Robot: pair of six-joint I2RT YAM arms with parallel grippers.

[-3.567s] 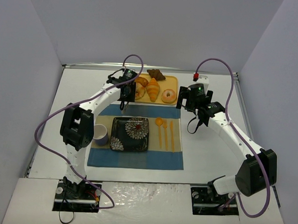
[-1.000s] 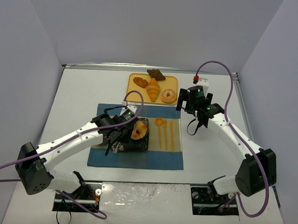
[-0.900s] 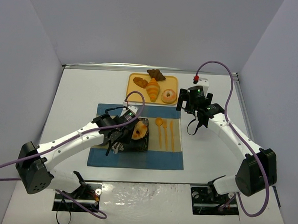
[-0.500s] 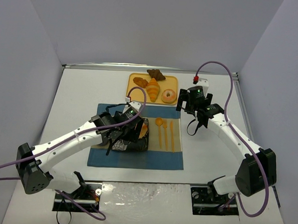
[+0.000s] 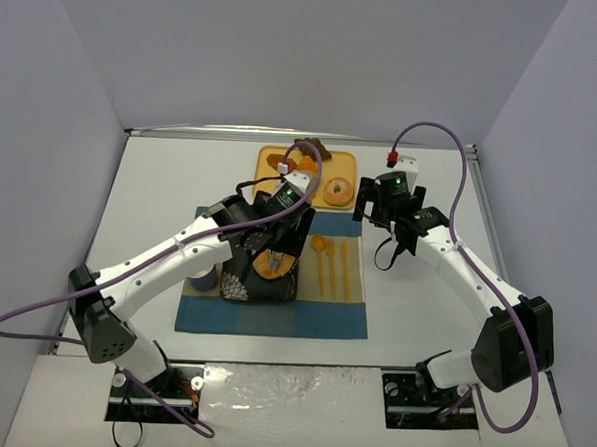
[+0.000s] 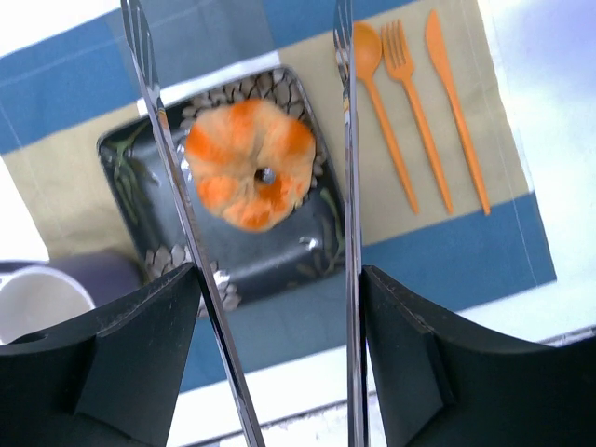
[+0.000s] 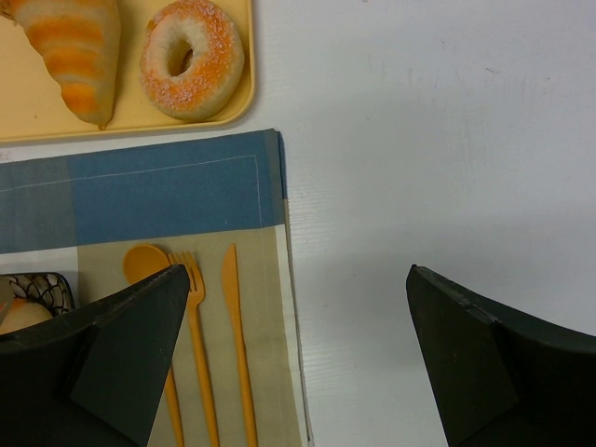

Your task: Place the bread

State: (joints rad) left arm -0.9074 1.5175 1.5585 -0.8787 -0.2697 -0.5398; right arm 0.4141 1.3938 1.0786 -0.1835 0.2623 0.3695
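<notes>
Though the left hand (image 6: pixel 233 19) hangs spread over the bread (image 6: pixel 250 164) on the plate (image 6: pixel 270 256), its nine-o'clock finger (image 6: pixel 347 186) may clip the bread while lifting away.

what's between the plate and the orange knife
An orange spoon and fork, side by side on the placemat; the left wrist view shows them clearly.

The fixed overhead camera looks down from above and behind the arm bases, taking in the whole white table (image 5: pixel 424 310). The left wrist camera faces straight down between its thin metal fingers (image 6: pixel 177 186) onto a dark square patterned plate (image 6: pixel 307 251). The right wrist camera looks down from close above a yellow tray (image 7: pixel 130 102) corner. All three views share the blue-and-beige placemat (image 5: pixel 274 317) and orange plastic cutlery (image 5: pixel 331 265).
</notes>
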